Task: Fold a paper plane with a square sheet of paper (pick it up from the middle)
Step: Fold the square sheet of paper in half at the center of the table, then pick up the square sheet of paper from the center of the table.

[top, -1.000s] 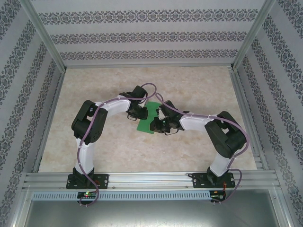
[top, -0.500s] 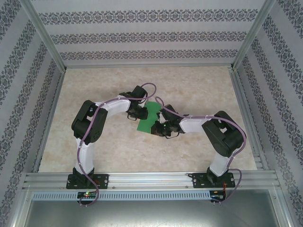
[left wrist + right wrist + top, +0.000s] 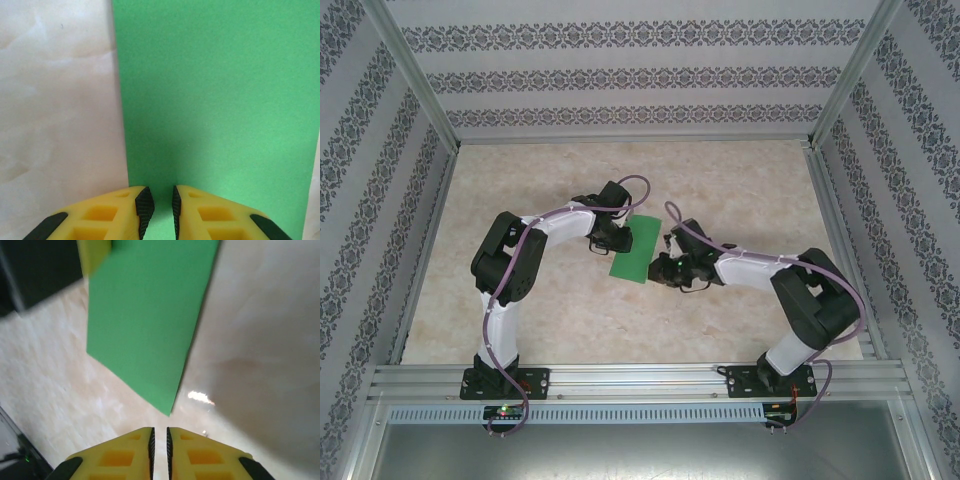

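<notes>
From high above the near edge we look down on the whole table (image 3: pixel 620 330). Both wrist cameras look closely, from opposite sides, at the same green paper (image 3: pixel 215 100).

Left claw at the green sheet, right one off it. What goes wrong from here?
1. The left claw is at one edge of the green sheet, jaws barely apart; any drag there may skew or crumple the paper.
2. The right claw sits clear of the sheet's nearest corner, nearly closed, so nothing pins that side; it may slide on the smooth table.
</notes>
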Robot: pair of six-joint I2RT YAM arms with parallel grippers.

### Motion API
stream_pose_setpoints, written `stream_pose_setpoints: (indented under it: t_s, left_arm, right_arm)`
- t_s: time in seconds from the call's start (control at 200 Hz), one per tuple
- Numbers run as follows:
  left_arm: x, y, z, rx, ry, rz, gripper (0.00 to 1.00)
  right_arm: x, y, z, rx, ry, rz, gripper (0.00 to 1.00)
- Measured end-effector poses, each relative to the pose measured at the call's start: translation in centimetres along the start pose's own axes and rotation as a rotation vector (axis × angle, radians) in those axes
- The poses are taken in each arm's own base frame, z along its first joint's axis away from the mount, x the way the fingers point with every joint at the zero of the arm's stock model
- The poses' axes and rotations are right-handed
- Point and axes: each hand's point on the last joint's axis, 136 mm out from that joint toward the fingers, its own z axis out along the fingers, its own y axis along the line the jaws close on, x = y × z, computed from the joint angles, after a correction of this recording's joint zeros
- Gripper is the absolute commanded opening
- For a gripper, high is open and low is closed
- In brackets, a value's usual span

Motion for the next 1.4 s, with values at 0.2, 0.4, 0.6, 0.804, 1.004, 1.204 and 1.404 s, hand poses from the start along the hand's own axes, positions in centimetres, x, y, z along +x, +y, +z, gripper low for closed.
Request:
stream_pose_setpoints:
  t_s: [0.2,0.4,0.6,0.804,1.004,1.204,1.404]
  left_arm:
    - [0.0,0.0,0.0,0.000,-0.001,0.000,0.27]
    - [0.0,0.0,-0.1,0.001,-0.002,0.000,0.27]
    - [0.0,0.0,0.0,0.000,-0.001,0.000,0.27]
    - [0.0,0.0,0.0,0.000,-0.001,0.001,0.27]
    - [0.0,0.0,0.0,0.000,-0.001,0.003,0.27]
    - [0.0,0.0,0.0,0.001,-0.001,0.004,0.27]
    - [0.0,0.0,0.0,0.001,-0.001,0.004,0.27]
  right_arm:
    - [-4.5,-0.2,-1.7,-0.008,-0.091,0.060,0.31]
    - [-7.6,0.1,-1.1,0.003,-0.106,0.071,0.38]
    - [-9.4,-0.9,0.1,0.055,-0.096,0.082,0.41]
    - [-11.0,-1.4,1.6,0.077,-0.089,0.077,0.42]
    - [-12.2,-1.8,2.7,0.085,-0.085,0.077,0.42]
    - [-12.4,-1.5,3.1,0.073,-0.070,0.063,0.43]
    - [-12.4,-0.4,3.2,0.022,-0.058,0.039,0.43]
